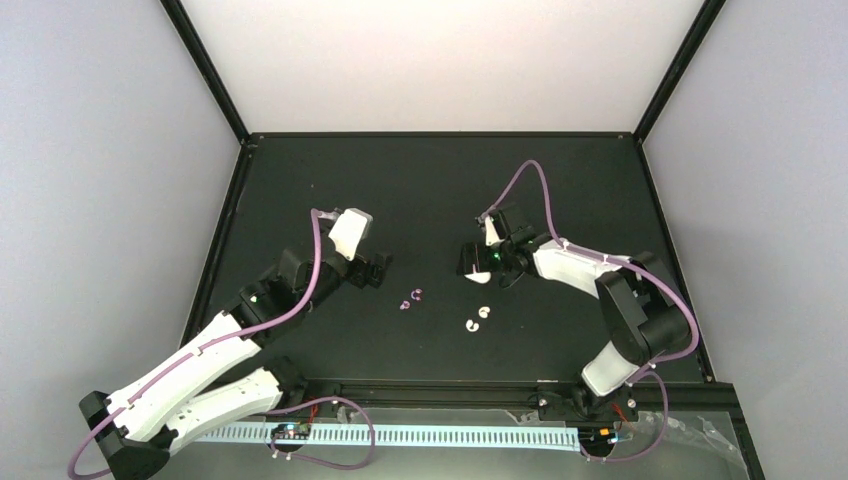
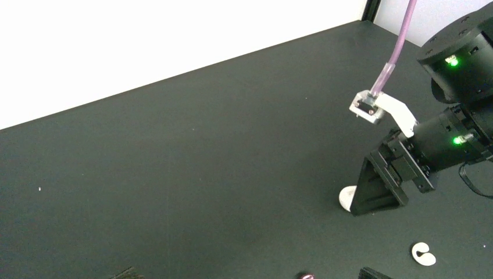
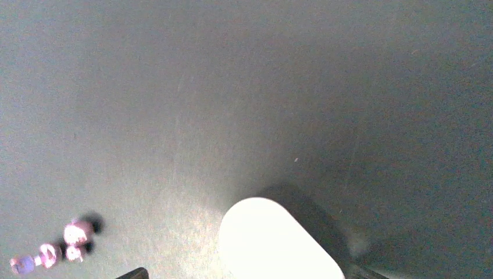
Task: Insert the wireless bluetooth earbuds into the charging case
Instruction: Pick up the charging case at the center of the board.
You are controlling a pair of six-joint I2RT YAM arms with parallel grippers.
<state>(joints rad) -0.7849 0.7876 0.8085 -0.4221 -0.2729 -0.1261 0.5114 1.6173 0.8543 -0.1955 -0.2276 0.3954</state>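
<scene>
Nothing inserted yet. Charging case (image 3: pixel 279 241) looks shut and lies on worktop (image 1: pixel 420 190) just R of centre in top view, under R pincer (image 1: pixel 472 262), whose tips stand wide w/o gripping it. Both earbuds (image 1: pixel 484 312) loose just below. L pincer (image 1: pixel 375 268) wide, empty. Left: open case, seat both.

Robotics lab cell, black table (image 1: pixel 430 180), white walls (image 1: pixel 440 60) around the table, left arm (image 1: pixel 215 345), right arm (image 1: pixel 570 265) bolted at its near edge
</scene>
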